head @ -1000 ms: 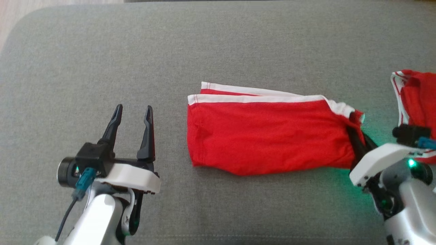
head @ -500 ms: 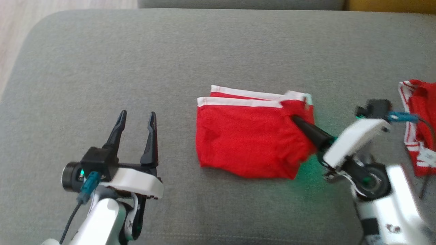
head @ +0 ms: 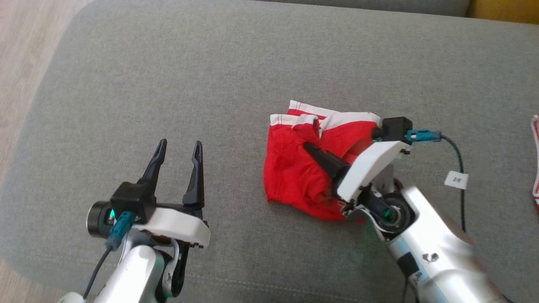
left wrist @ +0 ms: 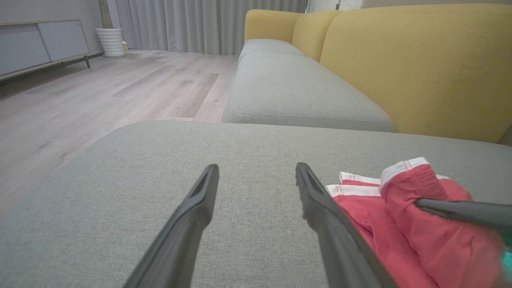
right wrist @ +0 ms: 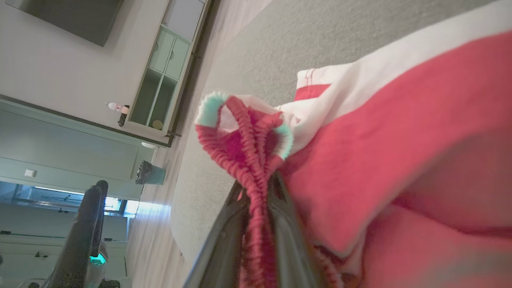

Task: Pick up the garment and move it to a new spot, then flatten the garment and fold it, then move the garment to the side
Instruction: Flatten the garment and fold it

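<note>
**Item 1 – Surroundings.** Your work surface is a grey woven-fabric seat cushion (head: pixel 168 63), with its rounded corner at 10 o'clock in the head view. Pale wood-plank floor (head: pixel 25 50) lies beyond that corner. At the 3 o'clock edge you have a sliver of a second red-and-white cloth (head: pixel 535 168), well apart from the work. A small white paper tag (head: pixel 456 179) hangs on the right wrist's dark cable. In the left wrist view a mustard-yellow sofa back (left wrist: pixel 400 60) stands at 1 o'clock, and a white ribbed planter (left wrist: pixel 111 41) at 10 o'clock. In the head view the right arm's own white wrist housing covers the garment's 3 to 4 o'clock part from you.

**Item 2 – Task piece.** The red knit garment with white edge bands (head: pixel 290 176) (left wrist: pixel 400 224) (right wrist: pixel 400 140) lies bunched on the cushion, just right of centre. One end is doubled over toward 9 o'clock.

**Item 3 – Right claw** (head: pixel 309 147) (right wrist: pixel 258 188). It reaches in from 4 o'clock and points to 10 o'clock over the garment's middle. Its two dark fingers are pressed nearly together on the gathered red elastic waistband, which loops out past the tips.

**Item 4 – Left claw** (head: pixel 180 144) (left wrist: pixel 257 168). Its fingers are spread wide over the cushion and grip nothing. You find the garment at its 3 o'clock, near but apart.
</note>
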You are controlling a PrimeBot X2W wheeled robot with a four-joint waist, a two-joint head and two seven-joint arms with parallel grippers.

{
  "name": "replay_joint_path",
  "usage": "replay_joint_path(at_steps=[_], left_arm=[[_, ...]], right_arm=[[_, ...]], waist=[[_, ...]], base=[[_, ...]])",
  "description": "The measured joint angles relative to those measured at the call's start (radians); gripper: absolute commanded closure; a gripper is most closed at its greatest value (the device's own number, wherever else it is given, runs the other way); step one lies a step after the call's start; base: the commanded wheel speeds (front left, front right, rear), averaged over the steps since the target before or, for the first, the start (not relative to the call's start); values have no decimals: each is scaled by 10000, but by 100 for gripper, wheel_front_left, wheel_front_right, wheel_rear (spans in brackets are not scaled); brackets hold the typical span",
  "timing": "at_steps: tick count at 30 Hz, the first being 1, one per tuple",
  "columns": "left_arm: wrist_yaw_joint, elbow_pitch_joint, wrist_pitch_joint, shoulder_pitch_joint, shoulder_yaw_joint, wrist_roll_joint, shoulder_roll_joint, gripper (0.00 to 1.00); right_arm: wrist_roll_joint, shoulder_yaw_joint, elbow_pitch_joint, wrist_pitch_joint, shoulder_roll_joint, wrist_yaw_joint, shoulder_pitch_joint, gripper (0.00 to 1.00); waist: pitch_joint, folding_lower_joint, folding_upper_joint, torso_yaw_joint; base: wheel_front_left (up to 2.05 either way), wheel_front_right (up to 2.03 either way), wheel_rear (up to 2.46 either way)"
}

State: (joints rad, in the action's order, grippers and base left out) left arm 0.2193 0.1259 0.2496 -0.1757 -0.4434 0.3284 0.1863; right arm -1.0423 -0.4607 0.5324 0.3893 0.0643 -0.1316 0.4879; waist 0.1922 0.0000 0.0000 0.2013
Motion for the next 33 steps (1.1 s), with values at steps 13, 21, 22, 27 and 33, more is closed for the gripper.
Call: replay_joint_path(at_steps=[13, 21, 22, 27, 33], left_arm=[[15, 42, 0, -148, 107, -104, -50, 0], [23, 25, 2, -84, 380, -178, 38, 0], [21, 23, 2, -72, 395, -178, 67, 0], [21, -10, 2, 221, 608, -178, 242, 0], [94, -73, 2, 520, 723, -180, 397, 0]], right_arm=[[-73, -2067, -343, -3756, 222, 0, 888, 0], [2159, -1022, -351, -6309, 1941, 0, 636, 0], [2518, -755, -353, -6362, 2059, 0, 456, 0], [4115, 1108, -616, -6376, 2270, 0, -867, 0], [6449, 2876, -1643, -6385, 1990, 0, -2289, 0]], waist=[[67, 0, 0, -322], [-234, 0, 0, -924], [-261, 0, 0, -992], [-414, 0, 0, -1282], [-602, 0, 0, -1565]], base=[[0, 0, 0], [0, 0, 0], [0, 0, 0], [0, 0, 0], [0, 0, 0]])
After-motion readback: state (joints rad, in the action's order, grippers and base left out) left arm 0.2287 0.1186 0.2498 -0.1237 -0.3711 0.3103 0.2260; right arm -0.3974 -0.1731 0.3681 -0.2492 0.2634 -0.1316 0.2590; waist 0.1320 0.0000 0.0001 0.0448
